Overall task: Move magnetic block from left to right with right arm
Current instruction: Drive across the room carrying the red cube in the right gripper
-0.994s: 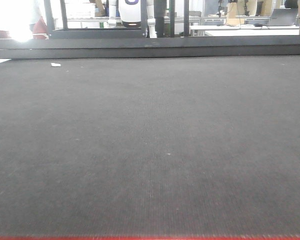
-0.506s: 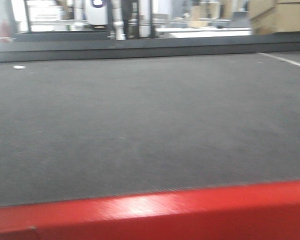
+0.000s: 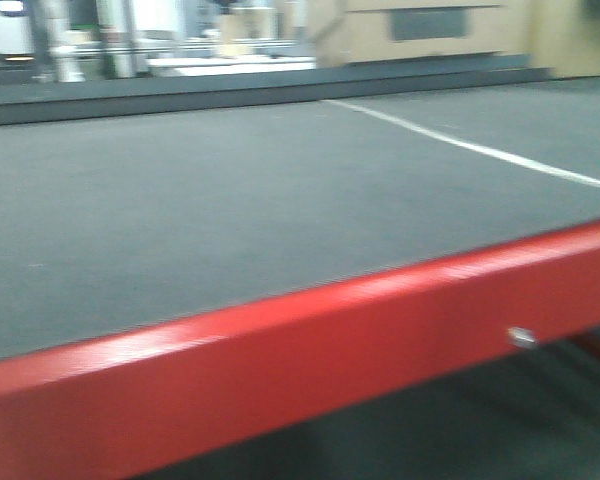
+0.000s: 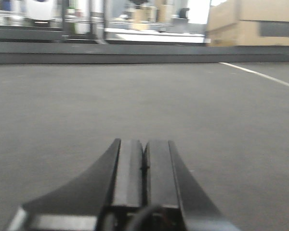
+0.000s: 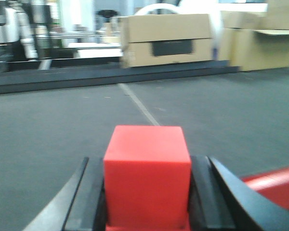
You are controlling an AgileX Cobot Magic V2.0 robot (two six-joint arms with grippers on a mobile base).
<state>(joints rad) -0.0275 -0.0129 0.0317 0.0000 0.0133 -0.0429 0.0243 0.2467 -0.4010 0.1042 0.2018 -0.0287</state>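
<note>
One magnetic block (image 5: 147, 175), a red cube, sits at the bottom centre of the right wrist view. It is clamped in the right end effector (image 5: 147, 168), with a dark jaw against each side. The left end effector (image 4: 144, 161), at the bottom centre of its own view, has its jaws pressed together, with the grey surface (image 4: 62, 106) ahead. One white line (image 5: 139, 103) crosses the grey. One red rail (image 3: 310, 340) edges it. Two cardboard boxes (image 5: 166, 38) can be counted along the top, and their contents are hidden.
</note>
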